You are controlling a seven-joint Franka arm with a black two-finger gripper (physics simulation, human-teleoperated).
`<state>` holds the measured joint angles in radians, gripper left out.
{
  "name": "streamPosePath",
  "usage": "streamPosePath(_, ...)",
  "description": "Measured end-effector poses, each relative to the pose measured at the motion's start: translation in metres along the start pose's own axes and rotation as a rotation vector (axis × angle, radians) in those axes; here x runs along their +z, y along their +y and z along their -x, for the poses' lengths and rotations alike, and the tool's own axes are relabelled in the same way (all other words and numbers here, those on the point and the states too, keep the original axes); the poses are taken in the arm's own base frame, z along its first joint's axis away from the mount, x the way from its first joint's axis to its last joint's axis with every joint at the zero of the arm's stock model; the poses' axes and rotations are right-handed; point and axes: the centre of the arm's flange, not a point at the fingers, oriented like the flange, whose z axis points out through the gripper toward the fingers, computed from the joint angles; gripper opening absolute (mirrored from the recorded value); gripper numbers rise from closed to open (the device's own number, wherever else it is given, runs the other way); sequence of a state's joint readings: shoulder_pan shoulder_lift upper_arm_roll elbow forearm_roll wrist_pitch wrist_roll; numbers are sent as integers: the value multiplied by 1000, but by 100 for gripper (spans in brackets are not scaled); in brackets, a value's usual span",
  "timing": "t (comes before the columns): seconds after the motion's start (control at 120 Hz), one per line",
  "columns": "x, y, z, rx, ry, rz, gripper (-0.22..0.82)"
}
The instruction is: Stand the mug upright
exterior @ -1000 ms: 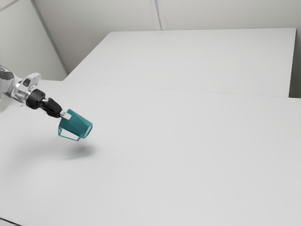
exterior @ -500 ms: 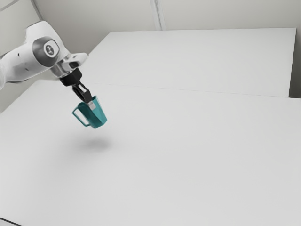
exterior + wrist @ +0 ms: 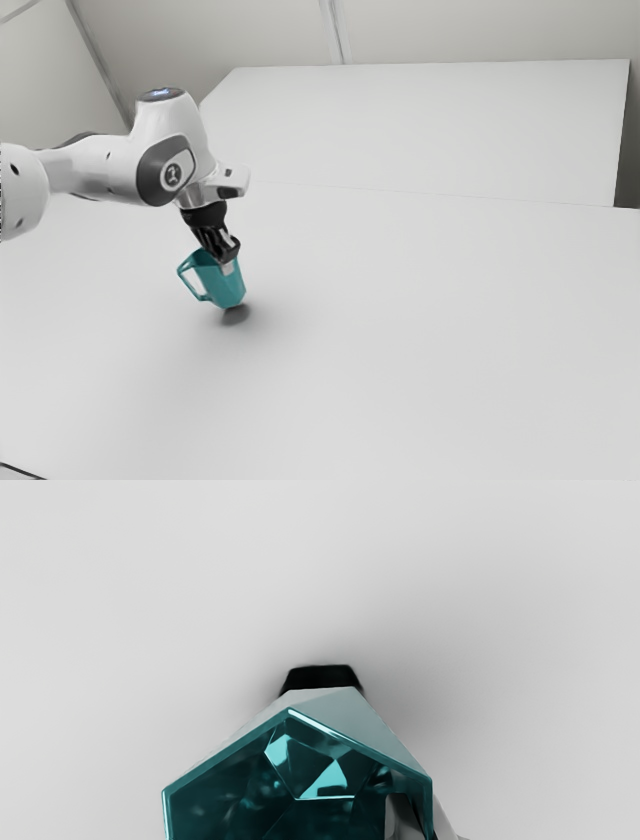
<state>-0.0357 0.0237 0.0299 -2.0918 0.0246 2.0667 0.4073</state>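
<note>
In the exterior view, my gripper point(image 3: 228, 266) points down at the rim of the teal mug point(image 3: 222, 287), shut on its wall. The mug leans somewhat, its opening up and its handle towards the exterior view's left. Its base is close over the dark shadow on the table point(image 3: 420, 340); whether it touches cannot be told. Looking from the hand, I see into the faceted teal mug point(image 3: 240, 790), with one finger of the gripper point(image 3: 424, 822) inside the wall and the other outside.
A second pale surface point(image 3: 430, 125) stands beyond the table's far edge, with a wall behind it. A thin dark line point(image 3: 22, 471) crosses the near left corner of the exterior view.
The arm has swung towards the exterior view's right, and lately down. The held mug has turned from mouth-down or sideways to nearly upright, and it is now closer to its shadow.
</note>
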Motion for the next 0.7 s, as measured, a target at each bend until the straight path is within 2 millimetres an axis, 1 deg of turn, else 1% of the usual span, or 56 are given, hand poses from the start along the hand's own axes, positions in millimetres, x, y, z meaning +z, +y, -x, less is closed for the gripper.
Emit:
streamPosePath(0.067,7,3,-3,-23,3,-9,-17)
streamPosePath(0.117,13,2,-4,-46,2,-14,-17)
streamPosePath(0.25,27,-20,1,-124,-14,-44,-17)
streamPosePath(0.308,33,-25,3,-148,-21,-57,-17)
streamPosePath(0.525,48,-14,-5,-190,-29,-75,-17)
streamPosePath(0.575,49,-14,-5,-204,-27,-76,-10)
streamPosePath(0.7,46,-14,-6,-238,-14,-81,18)
